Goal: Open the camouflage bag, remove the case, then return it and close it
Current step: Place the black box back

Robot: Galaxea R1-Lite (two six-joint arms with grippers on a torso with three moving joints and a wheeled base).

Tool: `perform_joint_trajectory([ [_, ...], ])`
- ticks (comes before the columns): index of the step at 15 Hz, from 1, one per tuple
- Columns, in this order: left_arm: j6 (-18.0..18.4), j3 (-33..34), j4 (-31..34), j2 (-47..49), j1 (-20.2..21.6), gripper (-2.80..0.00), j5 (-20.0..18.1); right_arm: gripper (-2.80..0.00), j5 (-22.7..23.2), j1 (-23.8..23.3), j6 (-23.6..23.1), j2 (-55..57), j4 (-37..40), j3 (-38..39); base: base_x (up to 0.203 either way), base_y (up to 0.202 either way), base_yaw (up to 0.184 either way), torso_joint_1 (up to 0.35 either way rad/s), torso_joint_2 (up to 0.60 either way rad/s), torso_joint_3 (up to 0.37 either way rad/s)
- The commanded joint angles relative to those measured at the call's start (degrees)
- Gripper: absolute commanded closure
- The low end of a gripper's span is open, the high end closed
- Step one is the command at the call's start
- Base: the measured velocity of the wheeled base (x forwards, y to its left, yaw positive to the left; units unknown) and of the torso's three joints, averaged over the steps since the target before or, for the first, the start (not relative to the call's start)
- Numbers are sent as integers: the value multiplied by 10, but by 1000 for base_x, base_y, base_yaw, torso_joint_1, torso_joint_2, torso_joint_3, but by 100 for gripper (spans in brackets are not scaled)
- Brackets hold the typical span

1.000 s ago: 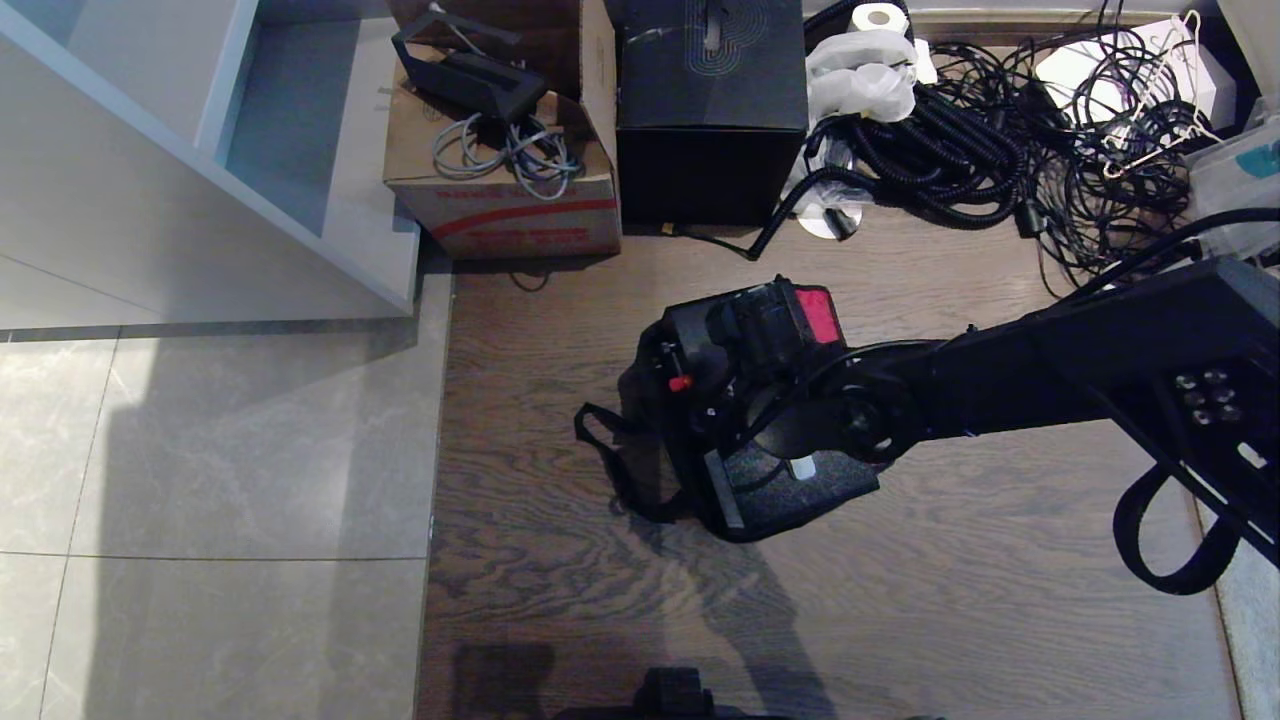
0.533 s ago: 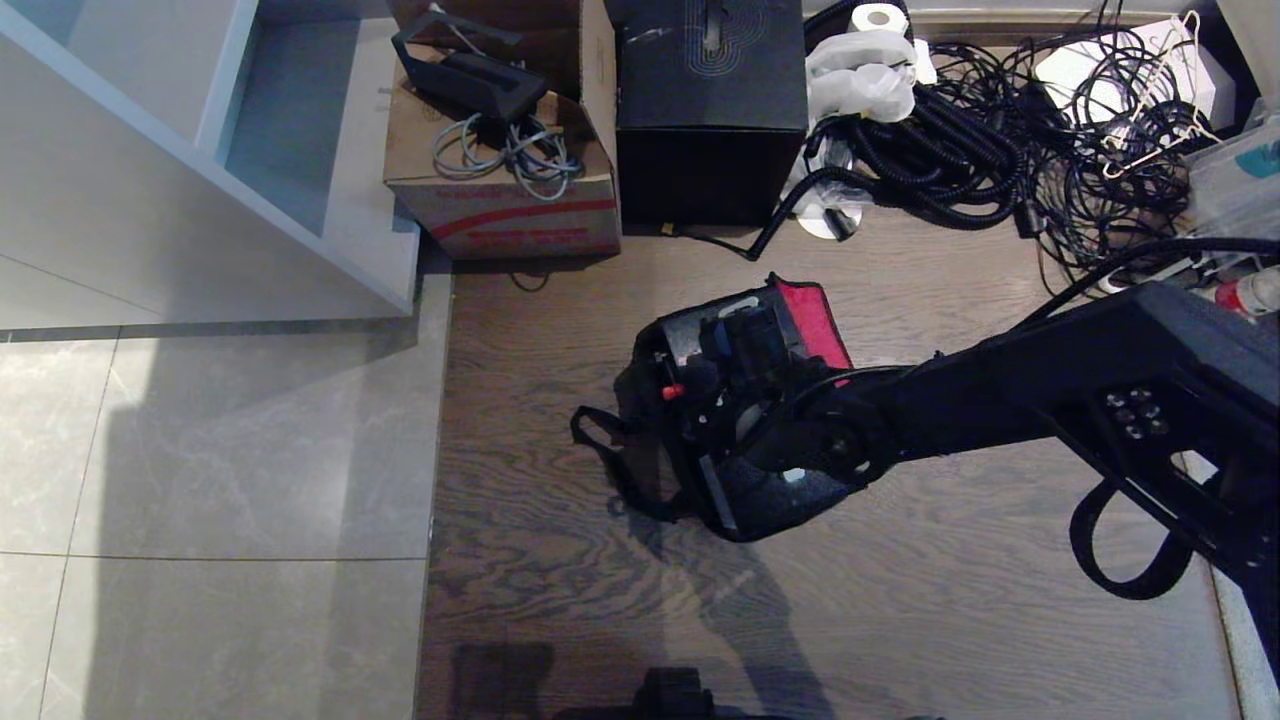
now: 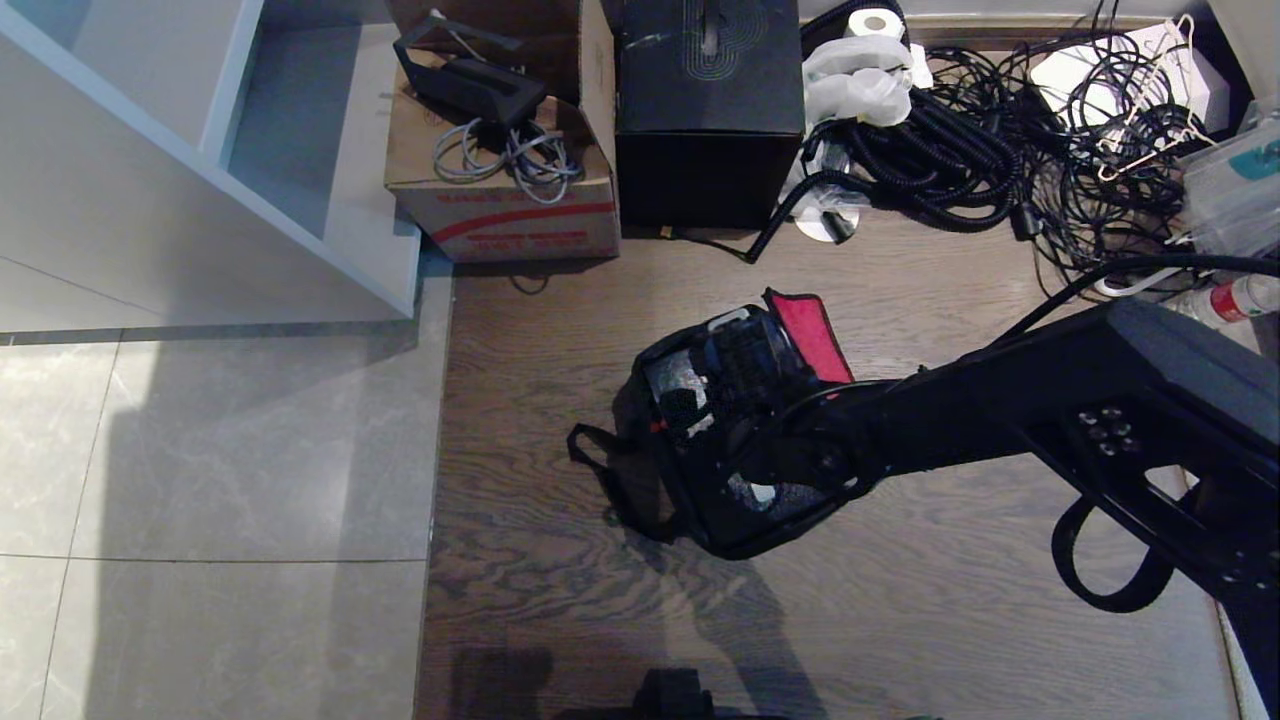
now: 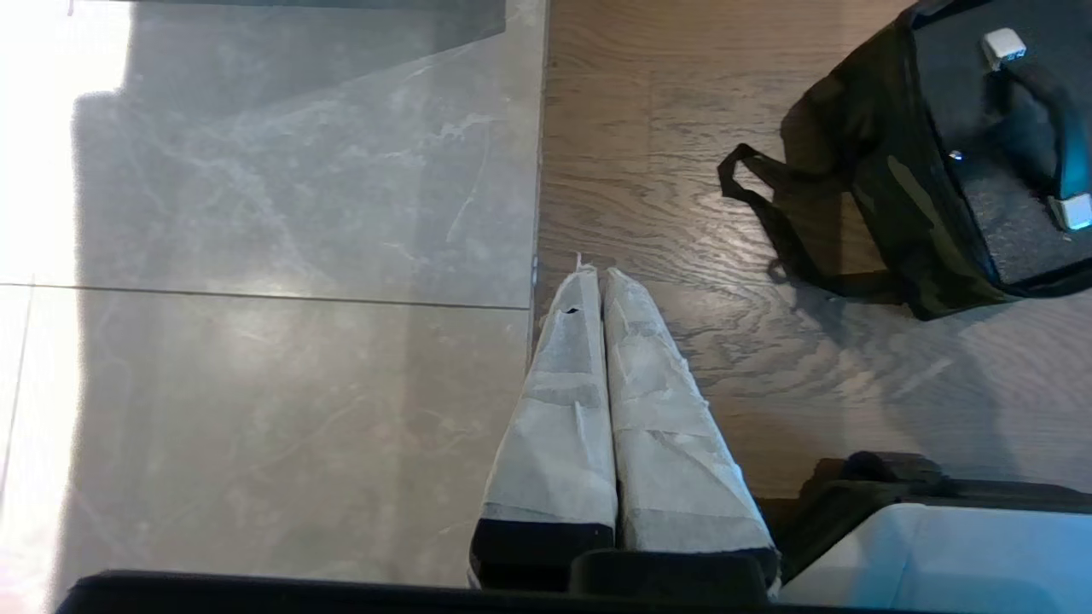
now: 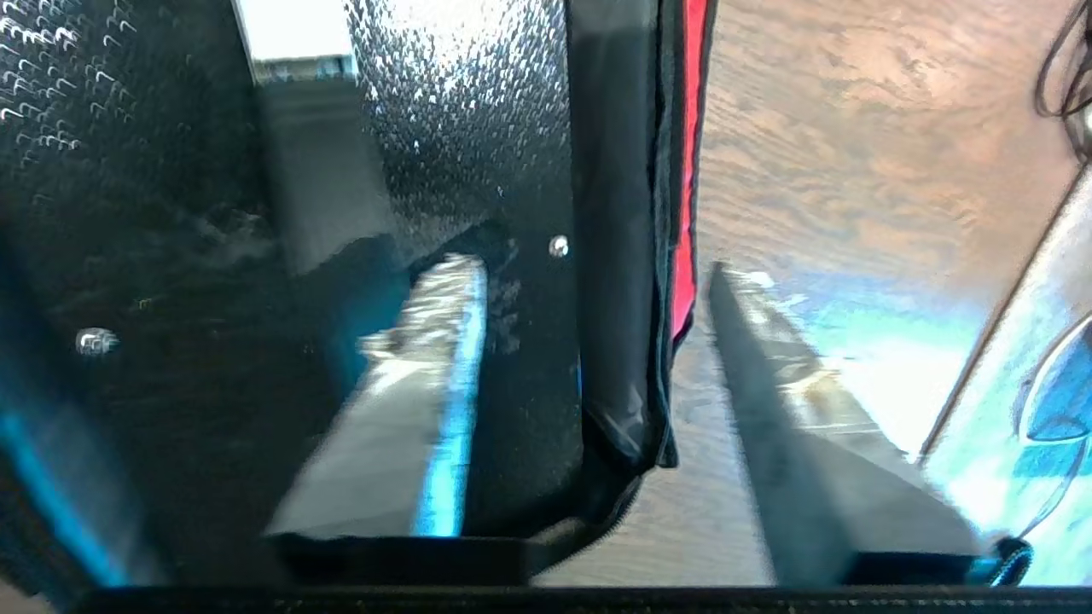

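The camouflage bag (image 3: 655, 480) stands open on the wooden floor, its red inner lid edge (image 3: 812, 335) turned up at the far side. The black speckled case (image 4: 981, 179) sits inside it, its bar handle with white ends (image 4: 1069, 210) facing up. My right arm (image 3: 1000, 410) reaches over the bag from the right. My right gripper (image 5: 593, 269) is open. One finger (image 5: 426, 367) rests against the case's speckled face (image 5: 461, 111), the other (image 5: 793, 401) is outside over the floor, and the bag's black wall (image 5: 614, 256) with its red edge lies between them. My left gripper (image 4: 593, 273) is shut and parked over the floor.
A cardboard box (image 3: 505, 190) with cables and a tall black box (image 3: 710, 110) stand behind the bag. A heap of black cables (image 3: 1000, 140) fills the back right. A white shelf unit (image 3: 200, 160) stands at the left, with grey tiles (image 3: 220, 480) beside the wood.
My right gripper has opened. The arm has swung lower over the bag, and the case has sunk from a raised tilt down into the bag. The left arm has stayed still.
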Motion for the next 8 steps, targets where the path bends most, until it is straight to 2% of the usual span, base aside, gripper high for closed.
perform_joint_trajectory([
  [1, 0, 0, 0, 0, 0, 0, 0, -280, -1, 4, -1, -21, 1, 26, 0, 0, 0, 0, 0, 0],
  [4, 0, 0, 0, 0, 0, 0, 0, -280, 22, 6, 1, -91, 6, 96, 0, 0, 0, 0, 0, 0],
  [7, 0, 0, 0, 0, 0, 0, 0, -280, 78, 0, 6, -172, 34, 165, 0, 0, 0, 0, 0, 0],
  [8, -1, 0, 0, 0, 0, 0, 0, 0, 99, -8, 7, -201, 55, 186, 0, 0, 0, 0, 0, 0],
])
